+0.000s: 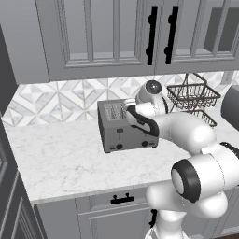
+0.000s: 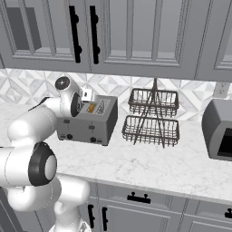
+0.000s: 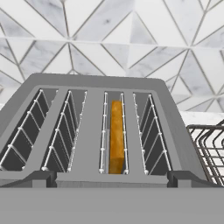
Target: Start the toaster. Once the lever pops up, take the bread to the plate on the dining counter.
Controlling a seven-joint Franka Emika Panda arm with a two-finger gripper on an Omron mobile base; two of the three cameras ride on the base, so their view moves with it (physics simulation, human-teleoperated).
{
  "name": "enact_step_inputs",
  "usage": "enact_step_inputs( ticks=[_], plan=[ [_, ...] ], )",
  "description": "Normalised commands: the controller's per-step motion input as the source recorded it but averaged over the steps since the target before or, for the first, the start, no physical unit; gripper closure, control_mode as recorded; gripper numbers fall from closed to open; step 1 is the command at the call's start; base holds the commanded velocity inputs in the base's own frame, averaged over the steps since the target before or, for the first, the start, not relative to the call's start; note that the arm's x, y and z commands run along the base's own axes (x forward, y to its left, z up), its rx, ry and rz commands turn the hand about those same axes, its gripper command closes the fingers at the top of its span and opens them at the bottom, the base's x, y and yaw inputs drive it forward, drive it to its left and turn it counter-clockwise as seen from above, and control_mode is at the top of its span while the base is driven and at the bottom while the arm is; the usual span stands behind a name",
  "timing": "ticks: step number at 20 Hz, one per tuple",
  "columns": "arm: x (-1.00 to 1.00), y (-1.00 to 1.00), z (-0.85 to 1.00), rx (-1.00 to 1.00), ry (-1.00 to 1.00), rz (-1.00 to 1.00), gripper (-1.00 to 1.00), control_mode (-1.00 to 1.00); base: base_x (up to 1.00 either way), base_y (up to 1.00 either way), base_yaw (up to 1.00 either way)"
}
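No brand, label or writing can be read on anything here. At the left of the marble worktop stands the toaster, its two black knobs facing forward, with patterned tile behind it. The bread sits upright in the third slot from the left in the hand view, an orange-tan edge showing. The tool hangs just above the toaster's top, in front of the slots and apart from the slice; its jaws appear spread wide, though the arm hides most of them. To the right stand a two-tier wire basket and, further right, a toaster oven.
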Motion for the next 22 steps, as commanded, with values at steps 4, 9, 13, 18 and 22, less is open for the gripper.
enact_step_inputs(
  ticks=[4, 9, 13, 18, 22],
  plan=[
    [0.0, 0.0, 0.0, 0.0, 0.0, 0.0, -1.0, -1.0, 0.0, 0.0, 0.0],
    [0.0, 0.0, 0.0, 0.0, 0.0, 0.0, -1.0, -1.0, 0.0, 0.0, 0.0],
    [0.0, 0.0, 0.0, 0.0, 0.0, 0.0, -1.0, -1.0, 0.0, 0.0, 0.0],
    [0.0, 0.0, 0.0, 0.0, 0.0, 0.0, -1.0, -1.0, 0.0, 0.0, 0.0],
    [0.0, 0.0, 0.0, 0.0, 0.0, 0.0, -1.0, -1.0, 0.0, 0.0, 0.0]
  ],
)
